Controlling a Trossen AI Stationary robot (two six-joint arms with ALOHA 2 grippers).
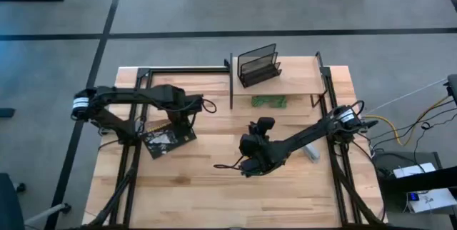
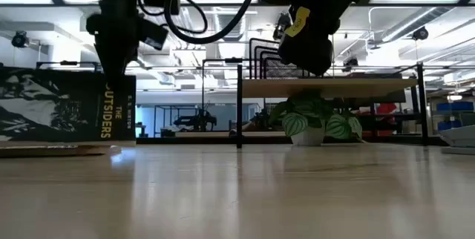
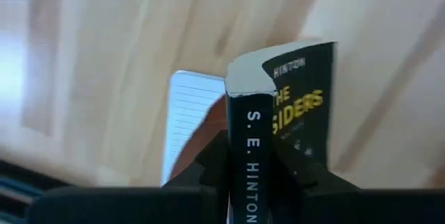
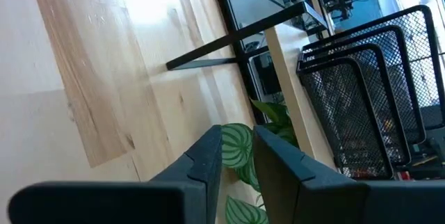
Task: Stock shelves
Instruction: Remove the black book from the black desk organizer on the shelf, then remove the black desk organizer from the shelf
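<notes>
At the table's far edge stands the shelf (image 1: pixel 289 80), a light wood board on thin black legs, its long axis running along that edge, left to right in the high view. On its left half sits a black wire mesh rack (image 1: pixel 258 64), its dividers upright. Under the board's near edge is a small plant (image 2: pixel 315 122) with striped green leaves in a pale pot.

Well left of the shelf, the left gripper (image 3: pixel 249 160) pinches a paperback book (image 1: pixel 168 138) by its black spine, which reads "S. E. Hinton". The book's cover is dark with yellow lettering, and in the low view it stands upright with its bottom edge just above the tabletop. Beside it, under it in the wrist view, lies a lined white notepad (image 3: pixel 189 123).

Nearer than the shelf and apart from it, the right gripper (image 4: pixel 236 158) hangs above the smooth pale butcher-block table (image 1: pixel 214 201), fingers narrowly parted, holding nothing, pointed toward the plant and rack.
</notes>
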